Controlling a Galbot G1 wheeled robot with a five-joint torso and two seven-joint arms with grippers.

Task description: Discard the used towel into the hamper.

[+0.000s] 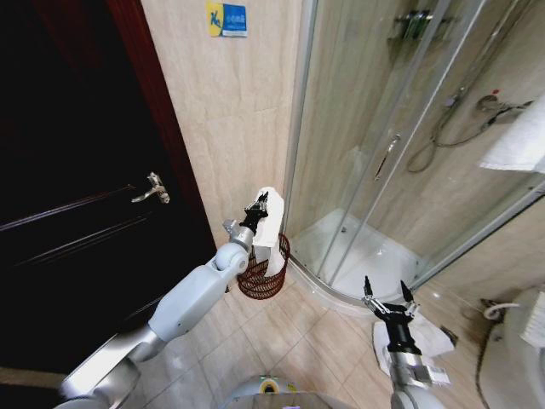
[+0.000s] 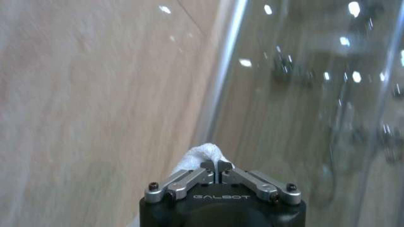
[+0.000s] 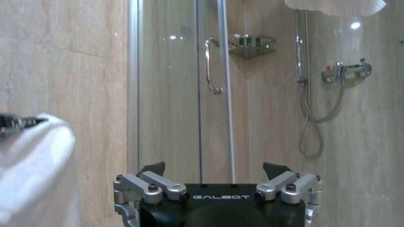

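Observation:
The white towel hangs from my left gripper, which is shut on its top edge. Its lower end drops inside the rim of the hamper, a small dark reddish-brown openwork basket on the floor by the tiled wall. The left wrist view has the left gripper pinched on a fold of the towel. My right gripper is held open low on the right, away from the hamper, with nothing in it. From the right wrist, the right gripper stands open and the towel shows at the side.
A dark door with a metal handle is on the left. The glass shower enclosure stands just right of the hamper. A white cloth lies on the floor under my right arm. Another white towel hangs upper right.

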